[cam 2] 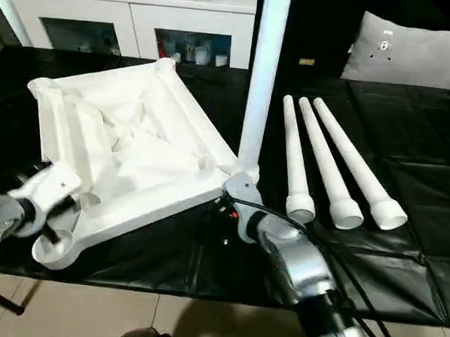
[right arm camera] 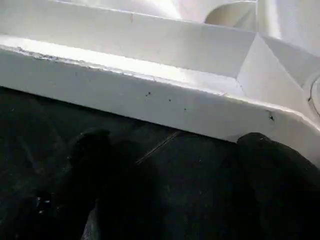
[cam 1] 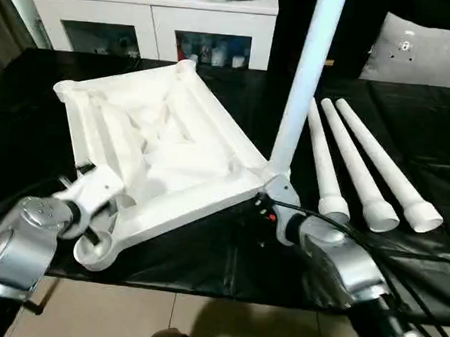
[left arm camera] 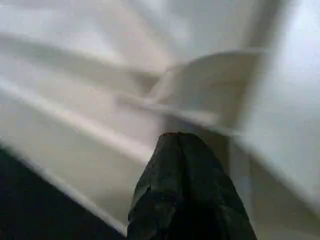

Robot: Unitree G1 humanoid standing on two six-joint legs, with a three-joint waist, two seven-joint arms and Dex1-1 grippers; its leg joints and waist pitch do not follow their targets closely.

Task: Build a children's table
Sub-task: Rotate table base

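My left tool [cam 1: 95, 207] sat at the near-left part of the upturned table top [cam 1: 158, 142], beside the near corner socket [cam 1: 94, 251]. In the left wrist view its black fingers [left arm camera: 185, 190] looked pressed together against the ribbed white underside, though I could not tell whether they clamped anything. The top lay underside up on the black-covered counter [cam 1: 407, 148], tilted as a diamond, stretching away from that tool toward the white cabinet [cam 1: 154, 14] behind. To the right, one leg [cam 1: 301, 82] stood upright in the top's right corner socket, just beyond my right tool [cam 1: 272, 197]. That tool sat at the counter against the top's edge below that socket; the right wrist view showed its fingers [right arm camera: 280, 170] spread apart with the white rim ahead of them. Further right of it, three loose legs [cam 1: 365, 164] lay side by side on the counter, wide ends nearest me. A grey pillow [cam 1: 424, 50] rested far off to the right.
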